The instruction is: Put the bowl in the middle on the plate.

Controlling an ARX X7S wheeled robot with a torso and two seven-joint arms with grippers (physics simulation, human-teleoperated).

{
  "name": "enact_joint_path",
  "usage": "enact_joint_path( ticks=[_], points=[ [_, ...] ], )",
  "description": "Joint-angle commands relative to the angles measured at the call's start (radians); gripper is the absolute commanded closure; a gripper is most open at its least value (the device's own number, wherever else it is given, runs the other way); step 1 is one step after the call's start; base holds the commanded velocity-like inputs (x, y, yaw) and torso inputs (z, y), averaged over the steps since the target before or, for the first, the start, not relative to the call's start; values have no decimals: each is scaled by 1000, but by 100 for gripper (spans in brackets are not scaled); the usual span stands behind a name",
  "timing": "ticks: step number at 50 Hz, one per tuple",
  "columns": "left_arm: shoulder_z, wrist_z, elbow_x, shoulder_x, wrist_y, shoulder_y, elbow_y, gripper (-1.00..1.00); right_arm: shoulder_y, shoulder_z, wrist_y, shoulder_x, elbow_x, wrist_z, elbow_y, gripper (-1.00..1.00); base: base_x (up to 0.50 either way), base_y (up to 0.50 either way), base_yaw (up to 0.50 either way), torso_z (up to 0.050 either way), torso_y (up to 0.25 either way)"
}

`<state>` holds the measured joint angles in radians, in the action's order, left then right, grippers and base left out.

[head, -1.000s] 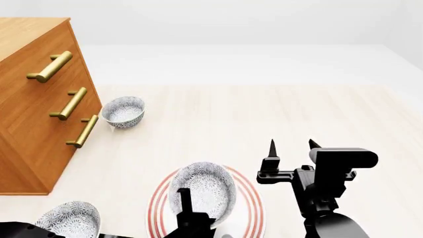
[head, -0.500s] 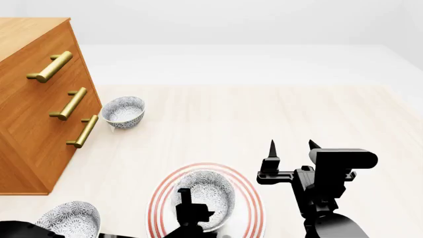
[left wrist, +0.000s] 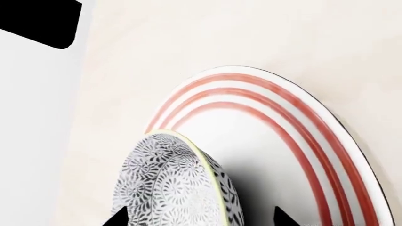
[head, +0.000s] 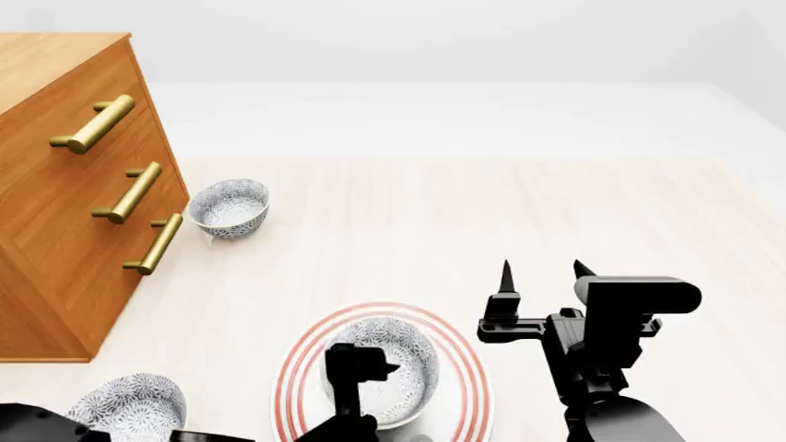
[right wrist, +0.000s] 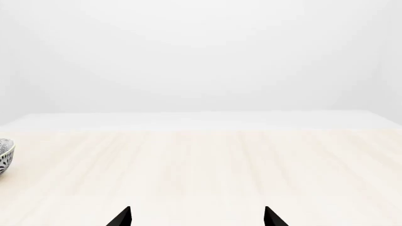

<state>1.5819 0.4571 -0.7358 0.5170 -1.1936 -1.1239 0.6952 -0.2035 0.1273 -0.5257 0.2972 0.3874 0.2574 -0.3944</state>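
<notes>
The bowl (head: 403,361), white with a grey-blue floral pattern, rests on the red-ringed plate (head: 461,368) near the front of the floor area. In the left wrist view the bowl (left wrist: 169,188) fills the near part of the plate (left wrist: 283,122), and its rim runs between the wide-apart fingertips. My left gripper (head: 356,368) (left wrist: 199,219) is open and straddles the bowl's near wall. To the right of the plate my right gripper (head: 540,276) (right wrist: 196,217) is open, held above the pale wooden surface with nothing between its fingers.
A wooden dresser (head: 62,212) with brass handles stands at the left. An identical bowl (head: 230,206) sits by its far corner and also shows as the bowl (right wrist: 5,155) in the right wrist view. Another bowl (head: 129,405) lies at the front left.
The bowl came down from its raised position onto the plate. My left gripper's fingers have spread apart around its wall. The right arm has not moved.
</notes>
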Motion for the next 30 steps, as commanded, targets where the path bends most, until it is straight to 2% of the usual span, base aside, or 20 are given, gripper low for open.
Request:
enact_joint_path(
  ticks=[1, 11, 17, 25, 30],
  points=[
    [-48, 5, -63, 20, -46, -41, 99, -100, -1, 4, 3, 3, 3, 3, 1, -100, 0, 0, 0, 0, 0],
    [-247, 60, -300, 52, -159, -107, 231, -100, -6, 7, -4, 6, 8, 8, -6, -100, 0, 0, 0, 0, 0],
    [-328, 100, -414, 71, -180, -138, 266, -100, -7, 9, -5, 9, 10, 11, -9, -100, 0, 0, 0, 0, 0],
    [-425, 105, -525, 125, -124, -173, 274, -100, -5, 12, -3, 11, 11, 14, -8, -100, 0, 0, 0, 0, 0],
    [-525, 8, -566, 222, 12, -177, 247, -100, -8, 14, -11, 14, 14, 18, -14, -100, 0, 0, 0, 0, 0]
  ],
)
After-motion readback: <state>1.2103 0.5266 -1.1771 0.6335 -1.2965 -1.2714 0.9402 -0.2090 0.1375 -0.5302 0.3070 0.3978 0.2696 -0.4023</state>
